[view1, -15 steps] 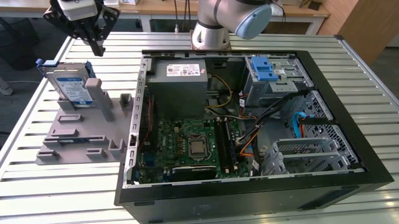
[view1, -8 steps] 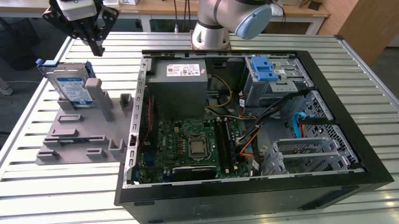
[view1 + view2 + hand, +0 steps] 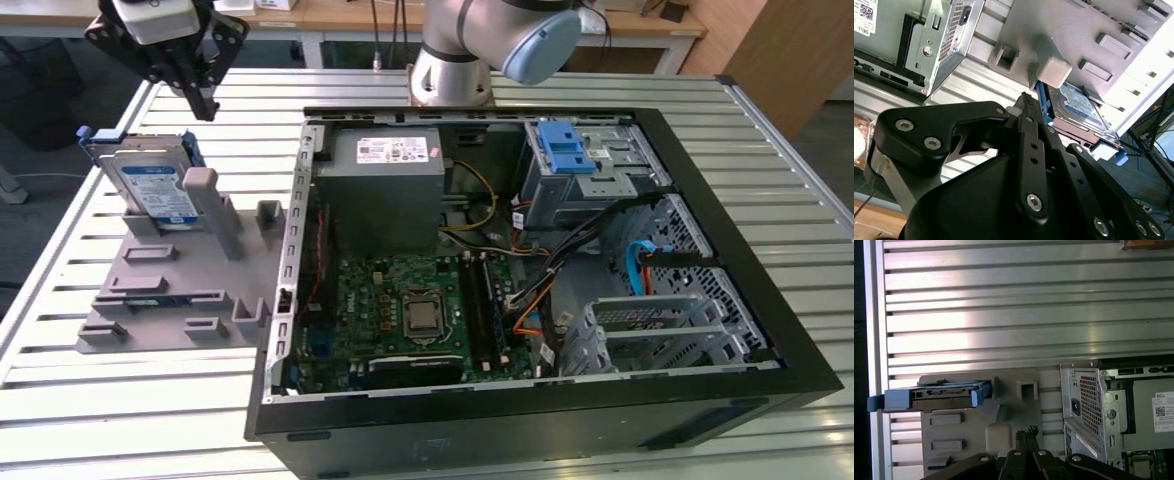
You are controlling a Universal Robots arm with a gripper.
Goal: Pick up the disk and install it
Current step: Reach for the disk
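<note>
The disk [image 3: 151, 187], a silver drive with a white-and-blue label in a blue carrier, stands on edge in a grey holder [image 3: 174, 285] on the exterior view's left. My gripper [image 3: 204, 108] hangs above and just behind it, apart from it, fingers together with nothing between them. In the second wrist view the gripper [image 3: 1026, 102] points toward the holder, with the disk [image 3: 1080, 107] on the near side of a grey post. The first wrist view looks down on the disk [image 3: 934, 394] edge-on, with the gripper [image 3: 1027, 432] off to one side of it.
An open computer case [image 3: 747, 330] lies on the slatted metal table [image 3: 160, 420], to the exterior view's right of the holder. Inside it are a grey power-supply box [image 3: 387, 165], a motherboard [image 3: 414, 310] and a drive bay with a blue latch [image 3: 567, 150]. The arm's base [image 3: 451, 70] stands behind the case.
</note>
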